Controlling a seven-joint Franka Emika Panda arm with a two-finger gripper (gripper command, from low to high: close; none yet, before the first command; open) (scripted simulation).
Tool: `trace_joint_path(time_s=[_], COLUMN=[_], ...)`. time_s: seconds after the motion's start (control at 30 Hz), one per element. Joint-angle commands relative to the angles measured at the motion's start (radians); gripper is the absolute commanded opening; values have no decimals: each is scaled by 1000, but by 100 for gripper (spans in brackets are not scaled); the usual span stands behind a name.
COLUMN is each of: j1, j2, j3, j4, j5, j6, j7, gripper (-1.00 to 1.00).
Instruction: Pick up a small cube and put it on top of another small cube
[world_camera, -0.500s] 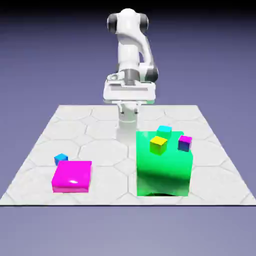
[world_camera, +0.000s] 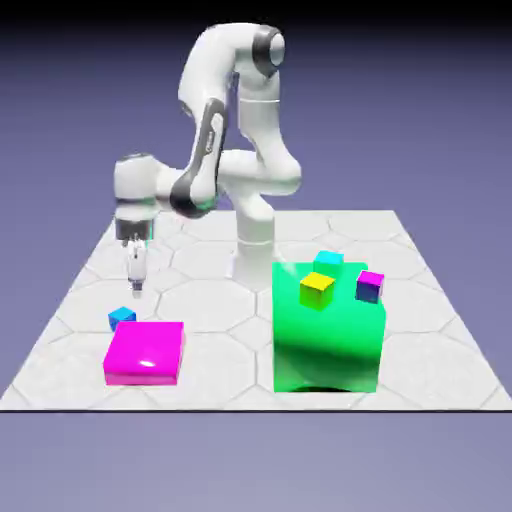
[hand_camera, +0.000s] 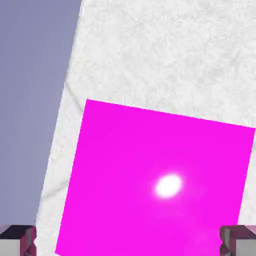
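Small cube (world_camera: 122, 317): lower left of the exterior view, on the table (world_camera: 200, 300), just behind flat magenta block (world_camera: 145, 352). Gripper (world_camera: 137, 286): directly above the cube, jaws wide, empty.

table (world_camera: 210, 300) | on it: small cube (world_camera: 122, 317), flat magenta block (world_camera: 145, 352), green block (world_camera: 328, 335)

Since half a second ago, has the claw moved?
Yes. The claw swung from in front of the robot's base toward the exterior view's left, now above the small blue cube.
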Motion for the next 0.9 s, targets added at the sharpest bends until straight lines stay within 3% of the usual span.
trace_joint_path(time_s=[0.0,0.17,0.37,0.4,0.63,0.87], j1=[-40,-165,-247,-247,-154,57], j2=[36,178,382,382,167,-53], j3=[-14,-68,76,76,-55,197], j4=[13,62,113,113,65,140], j5=[25,121,333,333,116,23], j6=[-20,-99,38,38,-114,-419], j7=[41,199,36,36,194,92], gripper=[0,0,0,-100,-100,-100])
